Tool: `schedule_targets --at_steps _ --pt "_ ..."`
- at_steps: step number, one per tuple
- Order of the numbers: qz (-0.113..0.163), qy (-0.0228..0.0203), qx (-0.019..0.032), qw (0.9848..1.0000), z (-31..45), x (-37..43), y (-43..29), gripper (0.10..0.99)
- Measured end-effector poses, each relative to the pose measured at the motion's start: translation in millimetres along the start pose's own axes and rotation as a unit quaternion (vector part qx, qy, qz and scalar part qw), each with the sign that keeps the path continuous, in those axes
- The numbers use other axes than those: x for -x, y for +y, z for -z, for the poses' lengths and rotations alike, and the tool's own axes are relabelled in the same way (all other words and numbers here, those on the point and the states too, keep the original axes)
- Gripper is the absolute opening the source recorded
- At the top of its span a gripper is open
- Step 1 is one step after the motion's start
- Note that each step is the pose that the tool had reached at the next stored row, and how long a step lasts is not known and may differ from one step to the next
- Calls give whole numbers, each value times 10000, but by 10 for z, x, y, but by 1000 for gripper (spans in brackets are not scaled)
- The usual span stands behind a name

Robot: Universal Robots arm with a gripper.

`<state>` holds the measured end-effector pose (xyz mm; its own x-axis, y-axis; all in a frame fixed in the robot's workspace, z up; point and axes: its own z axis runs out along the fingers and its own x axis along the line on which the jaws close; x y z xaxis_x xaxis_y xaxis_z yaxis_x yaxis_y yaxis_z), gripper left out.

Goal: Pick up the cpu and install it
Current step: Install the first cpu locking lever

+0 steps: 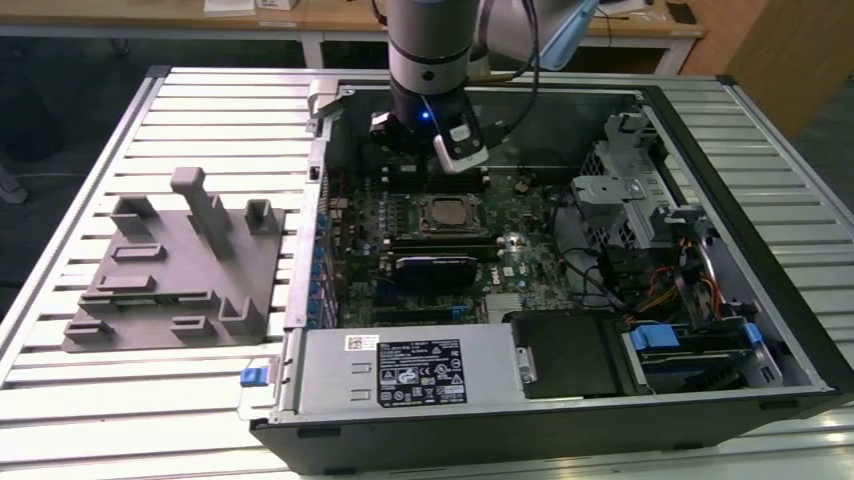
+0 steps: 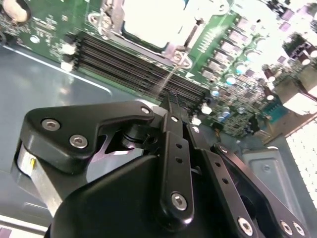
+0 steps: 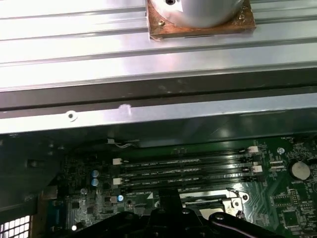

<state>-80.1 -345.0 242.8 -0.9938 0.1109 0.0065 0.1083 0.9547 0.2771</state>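
An open black computer case [image 1: 534, 440] lies on its side on the slatted aluminium desk [image 1: 200, 110], taking up the middle of the desk and most of the side at the exterior view's right. A grey plastic block fixture with upright posts [image 1: 174, 265] stands near the desk's edge at the exterior view's left, and a green memory stick lies in its holder.

Inside the case, on the green motherboard [image 1: 534, 260], the cpu [image 2: 148, 17], a flat square chip with a silvery-white metal top, sits within the dark square socket frame with its metal border [image 2: 101, 20]. It looks level and bedded in, not tilted.

The black linkage claw [image 1: 458, 160] hangs over the board just beside the socket, above the row of long dark memory slots [image 2: 129, 62] and apart from the chip. It is clenched, and nothing can be made out in it.

As I judge it, the pick-up and the placing are done and the work stands at the close of the install step. The socket's retention lever looks locked.

Any further move calls for care. The claw has little room among the slots, the frame and the case wall, so it should travel straight and slowly and leave the seated chip unknocked.
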Motion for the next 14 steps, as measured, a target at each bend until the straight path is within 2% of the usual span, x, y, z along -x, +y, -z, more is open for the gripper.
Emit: schedule_targets --at_steps 2,8,9,12,14 --pt "-4 -3 -15 10000 -1 20 4 106" --pt "-3 -9 -16 10000 -3 20 4 106" --pt "3 -41 -13 10000 -7 21 2 106" --pt "21 -174 3 9998 -16 20 0 106" --pt "4 -231 7 9997 -28 21 -3 106"
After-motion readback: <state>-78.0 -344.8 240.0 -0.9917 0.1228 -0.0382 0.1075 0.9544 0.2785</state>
